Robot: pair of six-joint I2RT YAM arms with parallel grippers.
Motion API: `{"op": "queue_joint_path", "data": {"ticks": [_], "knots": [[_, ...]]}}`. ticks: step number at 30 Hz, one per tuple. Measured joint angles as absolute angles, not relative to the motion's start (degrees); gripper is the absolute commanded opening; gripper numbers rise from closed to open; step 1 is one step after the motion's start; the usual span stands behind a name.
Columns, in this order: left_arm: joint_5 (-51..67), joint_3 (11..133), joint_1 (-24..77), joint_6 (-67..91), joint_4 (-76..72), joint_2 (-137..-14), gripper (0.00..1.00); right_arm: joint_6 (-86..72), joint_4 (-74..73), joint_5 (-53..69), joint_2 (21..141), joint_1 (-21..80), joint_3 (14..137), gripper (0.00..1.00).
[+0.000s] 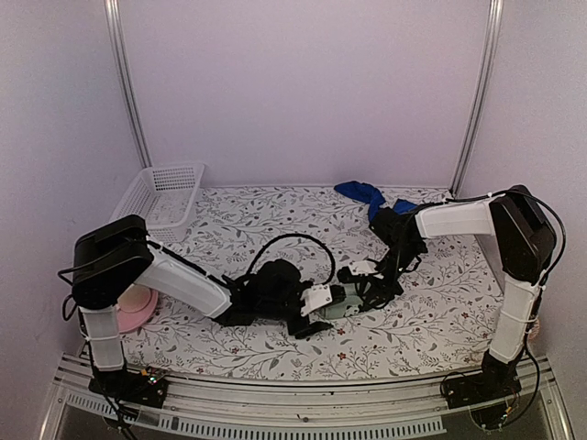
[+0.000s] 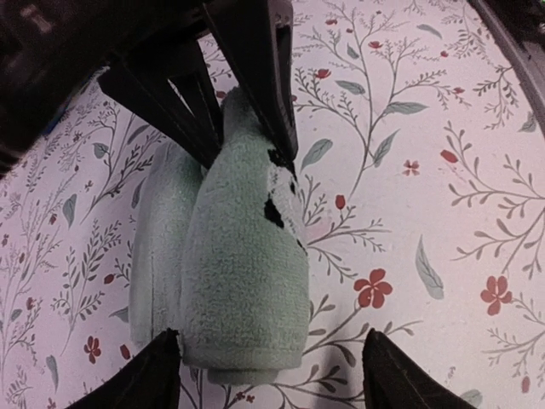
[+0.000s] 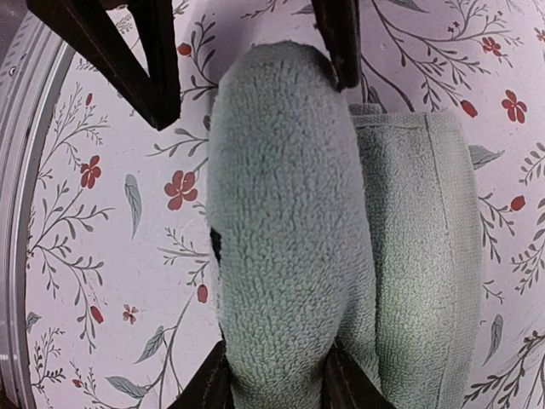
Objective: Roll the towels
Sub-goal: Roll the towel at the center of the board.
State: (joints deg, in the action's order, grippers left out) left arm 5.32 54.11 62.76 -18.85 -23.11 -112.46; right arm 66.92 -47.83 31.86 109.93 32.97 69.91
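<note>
- Sage-green towel (image 3: 289, 230) is lying partly rolled on the floral table (image 1: 440, 312), near its centre; a flat layer of the same cloth is showing just beside the roll.
- Right gripper (image 3: 277, 388) is pinching one end of the roll, with both fingers pressing into the pile.
- Left gripper (image 2: 272, 375) is sitting spread wide at the opposite end, its fingertips (image 2: 387, 375) straddling the roll and gripping nothing.
- Blue towel (image 1: 365, 194) is lying crumpled at the table's far edge, well apart from the green one.
- White basket (image 1: 165, 188) is standing at the far left corner.
- Pink round object (image 1: 138, 307) is showing partly hidden behind the left arm.
</note>
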Motion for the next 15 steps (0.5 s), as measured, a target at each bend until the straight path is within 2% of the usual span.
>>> {"op": "queue_joint_path", "data": {"ticks": [9,15], "knots": [[5.8,53.9,63.9,-21.5,-26.5,-110.0,0.60,66.7,-47.8,31.8,110.0,32.9,69.9,0.36],[5.1,58.6,64.5,-22.2,-24.7,-113.6,0.59,66.4,-47.8,31.8,110.0,32.8,69.9,0.36]]}}
